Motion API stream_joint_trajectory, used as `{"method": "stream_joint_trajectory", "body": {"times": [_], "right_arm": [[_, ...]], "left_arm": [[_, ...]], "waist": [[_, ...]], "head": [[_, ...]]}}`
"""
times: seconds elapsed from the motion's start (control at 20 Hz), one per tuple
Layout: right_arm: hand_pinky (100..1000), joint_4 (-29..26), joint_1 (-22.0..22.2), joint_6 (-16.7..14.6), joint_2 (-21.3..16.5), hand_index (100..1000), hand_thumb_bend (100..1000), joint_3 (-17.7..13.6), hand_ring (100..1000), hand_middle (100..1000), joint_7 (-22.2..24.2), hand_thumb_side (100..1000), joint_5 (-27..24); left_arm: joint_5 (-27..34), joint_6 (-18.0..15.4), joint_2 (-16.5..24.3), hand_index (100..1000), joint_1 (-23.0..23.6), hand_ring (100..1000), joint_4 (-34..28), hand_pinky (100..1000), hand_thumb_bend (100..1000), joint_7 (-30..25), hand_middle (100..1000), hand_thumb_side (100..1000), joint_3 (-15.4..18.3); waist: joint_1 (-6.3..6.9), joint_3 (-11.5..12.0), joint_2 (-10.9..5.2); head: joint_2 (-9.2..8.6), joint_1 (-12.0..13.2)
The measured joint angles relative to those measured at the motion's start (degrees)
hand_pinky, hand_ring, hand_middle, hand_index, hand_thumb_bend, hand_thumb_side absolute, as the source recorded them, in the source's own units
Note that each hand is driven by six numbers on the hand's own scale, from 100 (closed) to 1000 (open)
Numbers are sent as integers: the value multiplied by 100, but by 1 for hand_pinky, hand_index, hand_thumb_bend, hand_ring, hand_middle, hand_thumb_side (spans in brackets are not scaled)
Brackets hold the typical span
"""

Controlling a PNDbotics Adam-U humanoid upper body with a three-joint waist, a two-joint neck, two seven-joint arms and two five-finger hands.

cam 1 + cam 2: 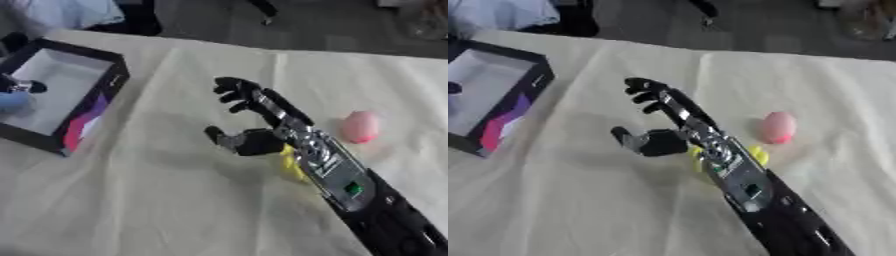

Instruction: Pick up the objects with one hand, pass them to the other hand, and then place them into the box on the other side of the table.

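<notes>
Currently: right hand (pixel 254 120) empty, fingers spread, above yellow object (pixel 291 165).
Left eye view: pink object (pixel 360 127) just right of the hand; box (pixel 87 107) far left of it. Right eye view: yellow shows both sides of the forearm; lower the palm squarely over it before curling.

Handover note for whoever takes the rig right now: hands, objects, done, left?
Right hand: open over the cloth mid-table, fingers relaxed, holding nothing.
Left hand: partly in view, over the box.
Pink object: on the cloth, right of the right arm, untouched.
Yellow object: on the cloth, mostly hidden under the right arm.
Box: far left; something blue shows by the left hand at its left edge.
Done: no boxed items in view.
Left: pick up pink and yellow, pass to the other hand, box them.
</notes>
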Motion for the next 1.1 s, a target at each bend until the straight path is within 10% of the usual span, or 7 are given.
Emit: {"method": "stream_joint_trajectory", "body": {"times": [0.2, 1.1], "right_arm": [[772, -31, -1, 4, 0, 929, 350, -3, 836, 826, -10, 216, -27], [777, -562, -154, 90, -222, 924, 370, -376, 827, 844, -60, 213, -494]], "left_arm": [[189, -38, 0, 679, 54, 676, -184, 832, 703, 158, 655, 551, 68], [3769, -1068, -393, 691, 2167, 658, -3154, 803, 784, 3244, 702, 510, 858]], "waist": [[0, 3, 0], [-158, 46, -2]], "head": [[6, -124], [119, -1024]]}}
